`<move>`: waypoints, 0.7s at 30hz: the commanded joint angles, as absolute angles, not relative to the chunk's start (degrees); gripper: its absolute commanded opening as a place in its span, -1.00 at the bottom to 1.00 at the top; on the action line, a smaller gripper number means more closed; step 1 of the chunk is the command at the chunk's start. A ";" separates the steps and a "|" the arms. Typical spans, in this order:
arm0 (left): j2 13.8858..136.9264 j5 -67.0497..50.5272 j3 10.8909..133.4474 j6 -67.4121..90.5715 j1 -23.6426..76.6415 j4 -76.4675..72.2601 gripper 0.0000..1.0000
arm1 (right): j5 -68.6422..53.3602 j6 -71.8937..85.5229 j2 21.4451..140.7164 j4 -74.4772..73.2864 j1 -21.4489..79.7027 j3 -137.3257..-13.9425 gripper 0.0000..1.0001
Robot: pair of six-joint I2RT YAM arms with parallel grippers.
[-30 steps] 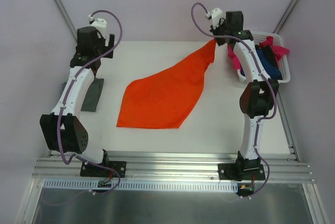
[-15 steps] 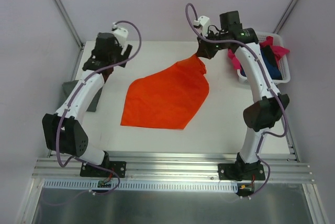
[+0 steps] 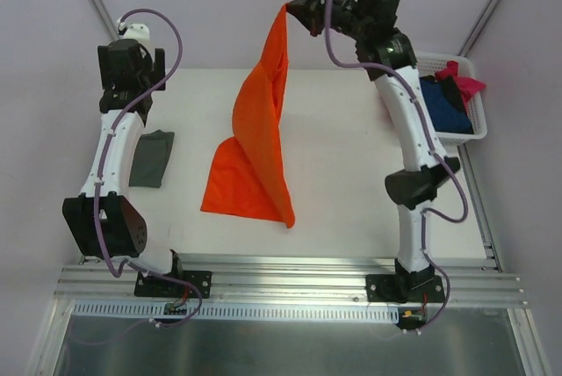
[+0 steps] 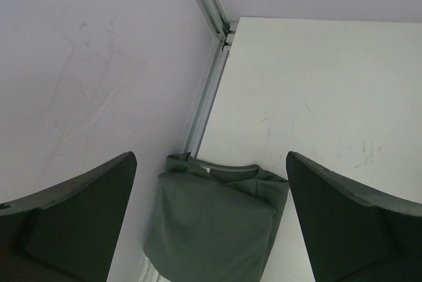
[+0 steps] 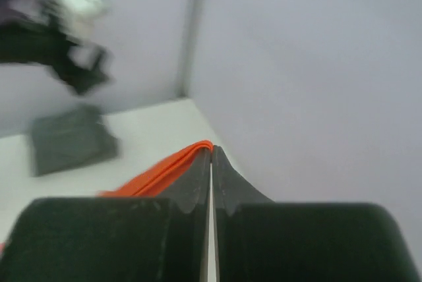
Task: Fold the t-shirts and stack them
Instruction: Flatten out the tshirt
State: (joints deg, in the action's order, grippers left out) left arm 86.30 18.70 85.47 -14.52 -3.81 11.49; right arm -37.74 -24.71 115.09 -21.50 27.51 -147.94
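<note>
Orange t-shirt (image 3: 259, 130) is the one in play right now. The right gripper (image 3: 294, 7) has its fingers pinched fully together on one edge of the cloth and holds that bit high over the far edge of the table (image 3: 351, 183). The shirt hangs down in a long drape, and its lower part lies rumpled on the middle of the surface, a little toward the left edge. I'd call that one not folded yet, more like it's being shaken out so it can go down flat. The grey-green t-shirt (image 3: 152, 158) sits right at the left edge, folded into a tidy rectangle. It looks finished to me, and it's probably the bottom of the stack. The left gripper (image 4: 210, 160) hovers over it on the far left corner side, fingers spread wide with nothing between them. The navy blue t-shirt (image 3: 443, 104) and magenta pink t-shirt (image 3: 464, 82) are bundled in the white slatted basket (image 3: 474, 121) at the far right corner. My read: one of four is done, one is in hand, two are waiting, and nothing is stacked on anything yet.
</note>
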 commanded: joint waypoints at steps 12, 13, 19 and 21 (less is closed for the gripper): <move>81.12 13.36 83.85 -9.14 -3.96 11.95 0.95 | -27.06 -39.10 111.55 -54.74 16.26 -109.70 -0.99; 81.73 13.27 84.20 -9.14 -3.87 12.04 0.95 | -28.81 -40.94 110.49 -56.23 16.52 -109.34 -0.99; 84.02 14.41 85.86 -10.90 -3.96 11.95 0.95 | -47.61 -58.08 109.06 -85.83 19.15 -128.17 -0.99; 84.46 15.37 86.39 -11.07 -3.87 11.87 0.96 | -54.54 -49.19 110.30 -76.31 19.42 -141.30 -0.99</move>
